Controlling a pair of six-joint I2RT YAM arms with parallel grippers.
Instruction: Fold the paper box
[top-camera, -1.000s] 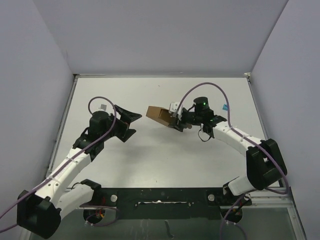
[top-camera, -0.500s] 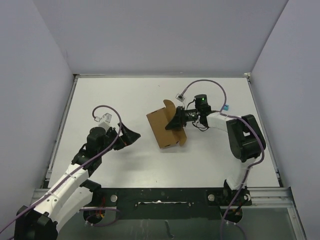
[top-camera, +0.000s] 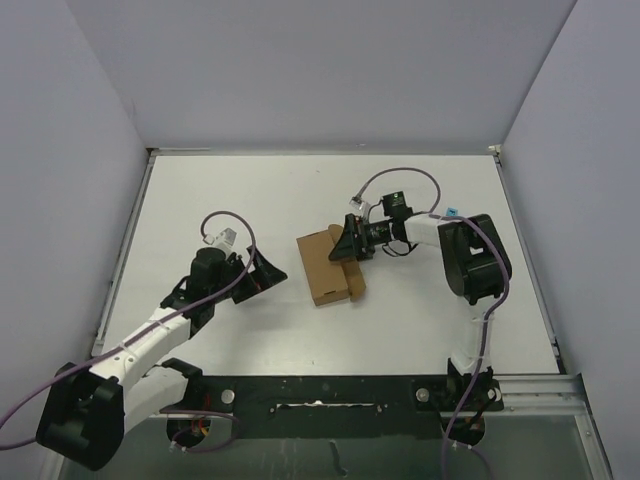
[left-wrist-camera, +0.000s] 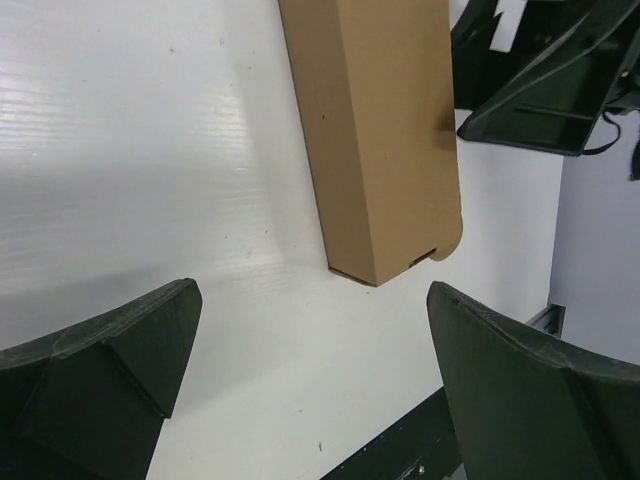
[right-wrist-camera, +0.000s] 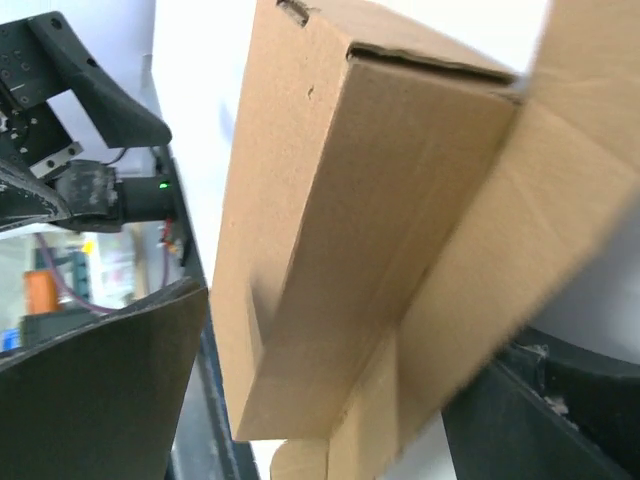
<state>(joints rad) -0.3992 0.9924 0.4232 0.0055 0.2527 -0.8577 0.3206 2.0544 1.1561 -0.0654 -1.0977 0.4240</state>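
The paper box (top-camera: 326, 268) is a small brown carton lying flat on the white table, with a flap standing off its right side. My right gripper (top-camera: 348, 241) is at the box's far right corner, jaws wide apart. In the right wrist view the box (right-wrist-camera: 340, 230) fills the space between the fingers (right-wrist-camera: 95, 390), with a gap on the left side. My left gripper (top-camera: 264, 274) is open and empty just left of the box. The left wrist view shows the box's near end (left-wrist-camera: 385, 150) ahead of the open gripper (left-wrist-camera: 310, 385).
A tiny blue cube (top-camera: 452, 213) sits at the right, behind the right arm. Grey walls close the table (top-camera: 230, 190) at the back and sides. The black base rail (top-camera: 320, 395) runs along the near edge.
The box was held up by my right gripper and now lies flat on the table. The right arm has come down. My left gripper has moved down, closer to the table.
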